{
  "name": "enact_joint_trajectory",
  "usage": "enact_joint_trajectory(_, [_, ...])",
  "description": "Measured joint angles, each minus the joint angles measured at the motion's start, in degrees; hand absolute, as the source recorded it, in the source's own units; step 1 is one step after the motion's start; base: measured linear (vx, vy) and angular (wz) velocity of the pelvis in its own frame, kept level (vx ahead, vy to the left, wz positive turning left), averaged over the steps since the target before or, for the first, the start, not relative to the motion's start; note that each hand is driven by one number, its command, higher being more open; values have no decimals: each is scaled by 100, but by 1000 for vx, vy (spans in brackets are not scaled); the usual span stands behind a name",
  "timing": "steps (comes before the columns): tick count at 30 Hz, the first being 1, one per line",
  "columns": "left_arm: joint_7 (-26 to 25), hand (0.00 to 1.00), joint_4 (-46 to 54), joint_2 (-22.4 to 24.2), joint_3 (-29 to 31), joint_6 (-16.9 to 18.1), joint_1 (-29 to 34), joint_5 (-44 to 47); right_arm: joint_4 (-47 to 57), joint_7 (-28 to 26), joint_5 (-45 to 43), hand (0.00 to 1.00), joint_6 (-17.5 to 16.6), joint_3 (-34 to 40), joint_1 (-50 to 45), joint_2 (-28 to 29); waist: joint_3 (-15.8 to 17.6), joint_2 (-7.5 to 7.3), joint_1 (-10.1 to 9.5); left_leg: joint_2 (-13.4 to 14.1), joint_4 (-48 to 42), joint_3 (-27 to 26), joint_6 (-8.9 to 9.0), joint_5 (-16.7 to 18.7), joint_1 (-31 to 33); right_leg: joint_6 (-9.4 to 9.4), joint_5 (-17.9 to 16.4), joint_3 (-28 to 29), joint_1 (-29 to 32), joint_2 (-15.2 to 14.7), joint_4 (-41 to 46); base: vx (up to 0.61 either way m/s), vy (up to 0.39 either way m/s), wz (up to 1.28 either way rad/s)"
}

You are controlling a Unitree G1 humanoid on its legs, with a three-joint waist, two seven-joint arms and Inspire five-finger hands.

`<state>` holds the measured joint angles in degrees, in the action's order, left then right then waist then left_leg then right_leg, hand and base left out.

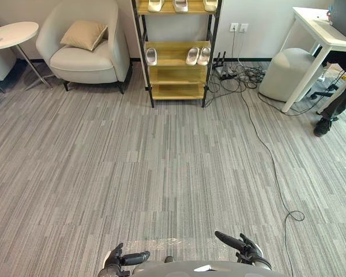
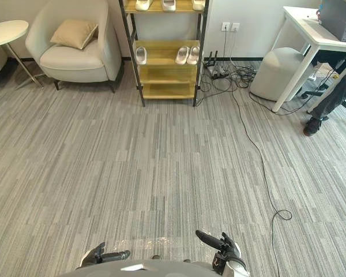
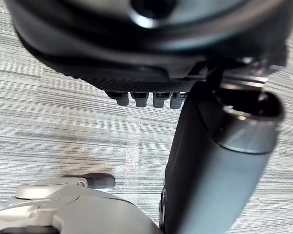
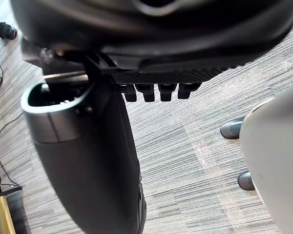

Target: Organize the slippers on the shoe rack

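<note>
Left eye view shows left hand (image 1: 120,259) and right hand (image 1: 245,248) loosely unfurled, empty.

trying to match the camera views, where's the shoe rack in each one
Left eye view: shoe rack at top centre.
Right eye view: shoe rack at top, slightly left of centre.
Left wrist view: left hand over carpet.
Right wrist view: right hand over carpet.
Shared landmark: armchair left of the shoe rack in both eye views.
</note>
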<state>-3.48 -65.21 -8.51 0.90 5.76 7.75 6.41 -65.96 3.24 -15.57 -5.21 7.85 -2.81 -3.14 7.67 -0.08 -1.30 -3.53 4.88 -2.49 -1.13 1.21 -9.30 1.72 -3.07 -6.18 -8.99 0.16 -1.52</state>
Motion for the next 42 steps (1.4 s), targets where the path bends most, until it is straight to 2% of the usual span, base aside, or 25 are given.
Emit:
enact_joint_trajectory(38, [-108,100,-6,-30,13,2,-27,-16,-1,57,-32,100,-3,-6,34,32,39,-72,1,7,-3,-36,27,17,45,-3,4,-1,-9,7,-134,-2,-3,0])
enact_joint_trajectory(39, [-116,100,-6,-32,22,2,-31,-16,-1,58,-32,100,-3,-6,34,32,46,-82,2,8,-37,-46,52,33,60,-3,4,0,-8,7,-135,-14,-33,0])
enact_joint_trajectory(40, [-124,100,3,-58,32,4,-55,-11,2,58,-38,100,-6,-13,43,36,74,-130,5,9,-278,-60,160,157,189,-5,4,0,-1,-7,-128,-14,-39,1])
enact_joint_trajectory(42, [-137,100,28,-78,62,15,-132,10,3,55,-43,100,-9,-43,81,43,138,-169,-6,64,-1077,-149,223,553,557,-34,-13,5,-1,7,-116,-5,-25,-4])
